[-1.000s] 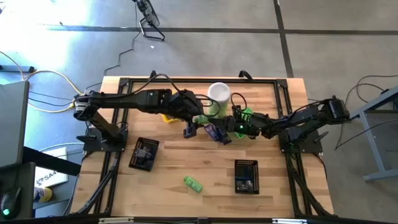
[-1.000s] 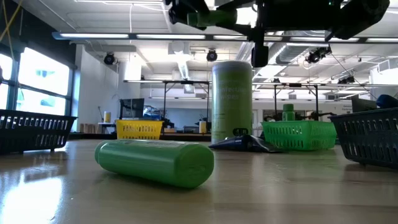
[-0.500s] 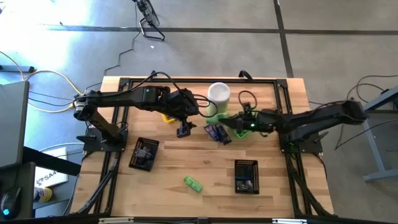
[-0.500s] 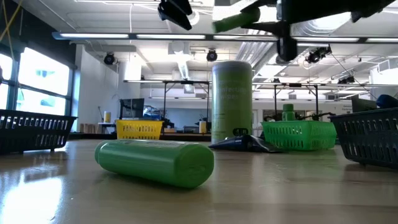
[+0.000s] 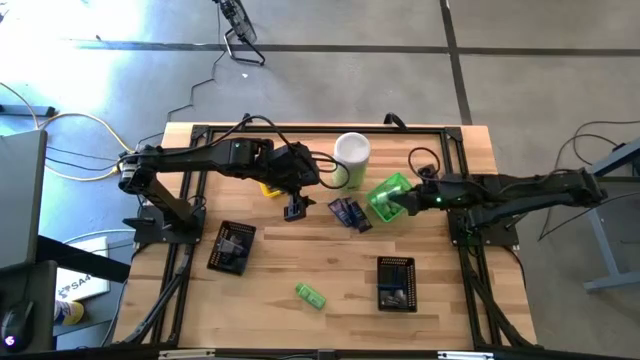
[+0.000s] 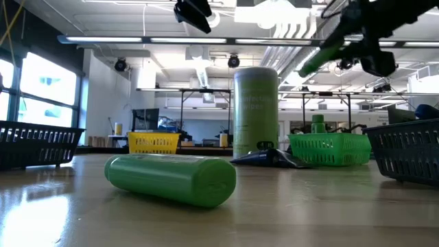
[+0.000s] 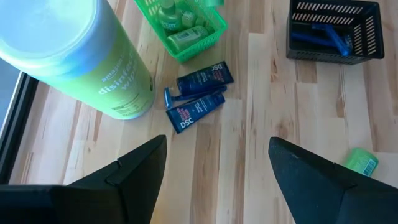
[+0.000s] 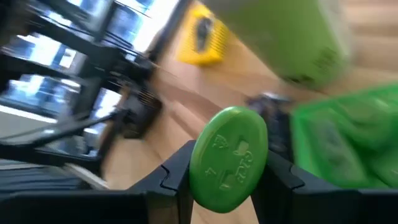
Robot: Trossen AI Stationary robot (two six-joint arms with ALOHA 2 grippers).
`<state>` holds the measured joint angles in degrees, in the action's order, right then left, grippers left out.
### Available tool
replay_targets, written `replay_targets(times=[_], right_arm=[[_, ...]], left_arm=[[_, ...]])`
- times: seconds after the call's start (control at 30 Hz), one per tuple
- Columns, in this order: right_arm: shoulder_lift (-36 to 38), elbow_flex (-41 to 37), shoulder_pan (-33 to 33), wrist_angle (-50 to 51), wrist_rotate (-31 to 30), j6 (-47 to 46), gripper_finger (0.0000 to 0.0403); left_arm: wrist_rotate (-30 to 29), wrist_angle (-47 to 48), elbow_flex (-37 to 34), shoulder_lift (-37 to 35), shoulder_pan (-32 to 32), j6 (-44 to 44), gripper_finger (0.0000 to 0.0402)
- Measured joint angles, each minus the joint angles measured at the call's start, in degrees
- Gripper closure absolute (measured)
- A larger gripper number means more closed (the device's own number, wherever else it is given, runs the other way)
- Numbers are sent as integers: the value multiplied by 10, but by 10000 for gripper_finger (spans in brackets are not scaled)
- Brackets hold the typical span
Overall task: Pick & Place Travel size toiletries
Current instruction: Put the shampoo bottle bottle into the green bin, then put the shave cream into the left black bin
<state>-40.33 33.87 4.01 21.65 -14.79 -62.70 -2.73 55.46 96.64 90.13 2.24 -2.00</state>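
Observation:
My right gripper (image 5: 403, 204) is shut on a bright green mini bottle (image 8: 229, 158), in the air over the right side of the green tray (image 5: 383, 192). The tray holds more green bottles (image 7: 177, 22). Two dark navy packets (image 5: 350, 213) lie flat on the table beside the tray. Another green bottle (image 5: 310, 295) lies on its side near the front edge. My left gripper (image 5: 294, 209) hangs open above the table, left of the packets, with nothing between its fingers. My right gripper pinches the green bottle between its two fingers (image 8: 176, 173), one on each side of the bottle's body just behind its round flat end (image 8: 231, 149). The bottle is lifted clear and slants, its lower end (image 6: 306, 66) sticking out from the gripper.
A tall pale-green canister (image 5: 352, 152) with a white lid stands behind the green tray. A yellow tray (image 5: 268, 189) lies partly under the left arm. Two black mesh trays (image 5: 231, 247) (image 5: 396, 283) stand nearer the front; the right one holds razors (image 7: 323, 37).
My right gripper has drawn back toward the table's right edge with the green bottle, from over the packets to over the green tray. It has tipped down from nearly level to slanting downward. The bottle stays held and clear of the table.

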Motion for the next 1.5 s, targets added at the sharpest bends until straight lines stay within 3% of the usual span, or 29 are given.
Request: replay_targets(times=[0.4,0.63,0.9,1.13,1.4,1.5], right_arm=[[-25,0,0,179,-23,-78,289],[-64,0,0,210,-45,-96,286],[-90,0,0,209,-73,-93,221],[-66,0,0,168,-101,-89,175],[-10,-1,0,47,-113,7,200],[7,-1,0,-28,-71,73,213]], left_arm=[[-12,-5,0,0,0,-2,123],[-13,-14,1,0,0,-9,123],[-13,-13,1,0,0,-9,123],[-13,-13,1,0,0,-11,123],[-13,-13,1,-1,0,-13,123],[-13,-13,1,-1,0,-13,123]])
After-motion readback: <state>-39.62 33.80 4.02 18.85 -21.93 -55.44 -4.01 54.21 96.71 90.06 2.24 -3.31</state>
